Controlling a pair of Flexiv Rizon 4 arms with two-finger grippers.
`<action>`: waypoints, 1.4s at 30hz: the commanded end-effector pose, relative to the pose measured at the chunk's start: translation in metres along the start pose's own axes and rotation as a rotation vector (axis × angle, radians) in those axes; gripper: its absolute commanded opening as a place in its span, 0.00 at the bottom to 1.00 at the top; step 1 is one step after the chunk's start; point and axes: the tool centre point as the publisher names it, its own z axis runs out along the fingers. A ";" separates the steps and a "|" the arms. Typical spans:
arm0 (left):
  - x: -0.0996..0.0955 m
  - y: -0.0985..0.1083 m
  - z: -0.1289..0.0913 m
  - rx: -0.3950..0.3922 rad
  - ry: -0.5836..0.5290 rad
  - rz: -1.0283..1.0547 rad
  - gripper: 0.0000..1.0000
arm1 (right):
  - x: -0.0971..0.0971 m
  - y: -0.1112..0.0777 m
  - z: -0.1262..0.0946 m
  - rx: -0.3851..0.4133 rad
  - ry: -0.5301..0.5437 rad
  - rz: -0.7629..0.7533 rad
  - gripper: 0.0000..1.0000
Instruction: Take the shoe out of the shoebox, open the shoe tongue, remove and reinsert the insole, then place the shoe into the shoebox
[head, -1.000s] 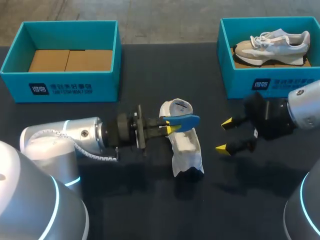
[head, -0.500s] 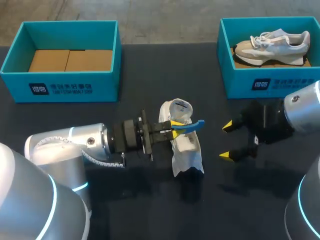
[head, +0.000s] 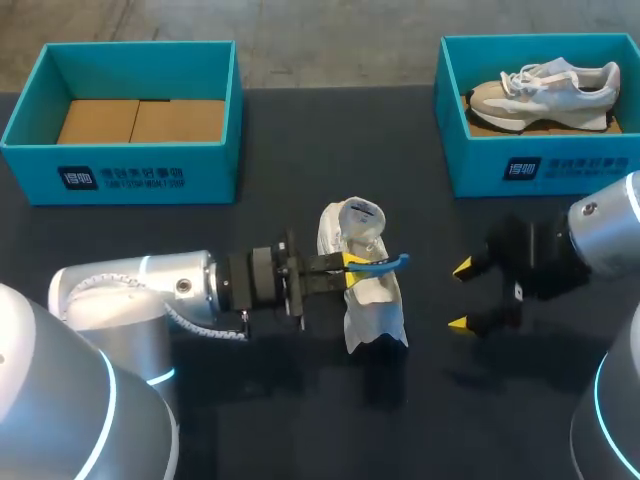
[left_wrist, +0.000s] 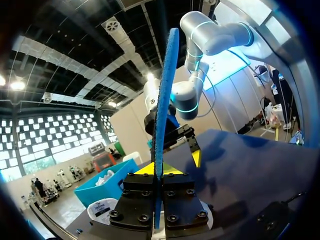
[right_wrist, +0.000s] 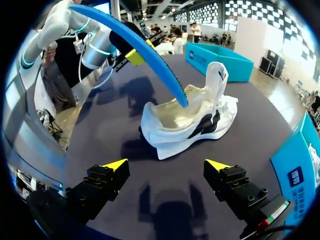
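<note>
Blue insole (head: 385, 264), gripped by the left jaws, slants over the white shoe (head: 365, 290) on the dark table (head: 300, 150); the right jaws gape beside the shoe. Left wrist: insole (left_wrist: 162, 100) clamped edge-on. Right wrist: its tip (right_wrist: 181, 100) meets the opening of the shoe (right_wrist: 185, 122), ahead of the spread jaws.

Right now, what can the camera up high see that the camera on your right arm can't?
Only the high camera looks down inside the boxes: brown cardboard in the left teal box, and a grey-and-white sneaker in the right teal box. Only the right arm's camera shows the black stripe on the side of the white fabric shoe. Both show that shoe, the left hand shut on the curved blue foam insole, and the right hand open.
</note>
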 end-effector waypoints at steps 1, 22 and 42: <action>0.002 0.002 -0.005 -0.007 0.010 0.007 0.00 | 0.004 -0.007 0.005 -0.007 0.005 0.019 1.00; 0.012 0.015 -0.010 -0.052 0.039 0.041 0.00 | 0.005 -0.010 0.010 -0.007 0.030 0.042 1.00; 0.021 0.014 -0.006 -0.033 0.048 -0.015 0.00 | 0.005 -0.010 0.010 -0.007 0.030 0.042 1.00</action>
